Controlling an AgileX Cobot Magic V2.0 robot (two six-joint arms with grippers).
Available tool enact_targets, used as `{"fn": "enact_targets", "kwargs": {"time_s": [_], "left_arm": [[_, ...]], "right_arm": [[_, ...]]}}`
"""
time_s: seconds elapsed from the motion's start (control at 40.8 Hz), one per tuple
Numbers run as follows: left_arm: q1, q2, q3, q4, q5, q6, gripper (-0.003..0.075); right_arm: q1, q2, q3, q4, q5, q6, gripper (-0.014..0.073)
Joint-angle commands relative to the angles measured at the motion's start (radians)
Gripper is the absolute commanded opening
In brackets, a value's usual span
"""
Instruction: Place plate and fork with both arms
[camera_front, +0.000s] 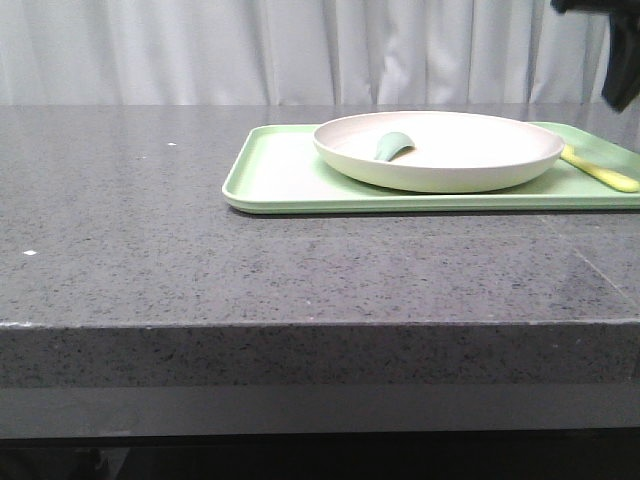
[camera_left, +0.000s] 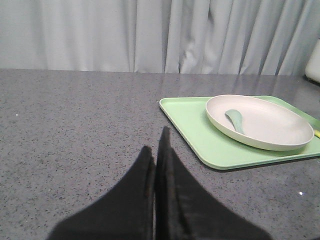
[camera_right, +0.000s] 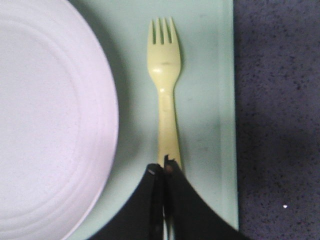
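Grey speckled stone countertop (camera_front: 150, 220) runs wide in front of me, with pale pleated curtains (camera_front: 200, 50) behind it. On its right half sits a rectangular light green tray (camera_front: 275, 170), and on the tray rests the wide, shallow off-white plate (camera_front: 450, 150) with a dull teal spoon-like utensil (camera_front: 392, 146) lying inside it. Just beside the plate, on the tray's right strip, lies the small pale yellow plastic fork (camera_right: 165, 90), flat, apart from the plate's rim.

My right gripper (camera_right: 164, 167) hangs over the fork's handle end; its dark fingers look pressed together right at the handle, but I can't tell whether they actually pinch it or merely sit above it. My left gripper (camera_left: 156, 155) hovers over bare counter, well apart from the tray, fingers clenched on nothing.

I judge both items are already on the tray, so the fork step is at its finish. To do it well, I'd confirm the handle is free before lifting, rise straight up without dragging the fork toward the plate, and keep the left arm clear.
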Motion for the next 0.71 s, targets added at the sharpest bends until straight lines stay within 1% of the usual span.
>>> {"fn": "enact_targets", "kwargs": {"time_s": [0.0, 0.172, 0.319, 0.441, 0.686], "left_arm": [[0.0, 0.011, -0.026, -0.004, -0.08, -0.001, -0.0018], [0.0, 0.011, -0.026, -0.004, -0.08, -0.001, -0.0018], [0.0, 0.011, -0.026, -0.004, -0.08, -0.001, -0.0018], [0.0, 0.011, -0.026, -0.004, -0.08, -0.001, -0.0018], [0.0, 0.011, -0.026, -0.004, -0.08, -0.001, -0.0018]], "right_arm": [[-0.007, -0.101, -0.033, -0.005, -0.024, -0.019, -0.0076], [-0.007, -0.202, -0.019, -0.011, -0.017, -0.036, -0.0069], [-0.007, -0.299, 0.055, -0.011, -0.024, -0.052, -0.0069], [-0.006, -0.394, 0.176, -0.011, -0.074, -0.079, -0.0069], [-0.006, -0.66, 0.466, -0.011, -0.267, -0.098, -0.0069]]}}
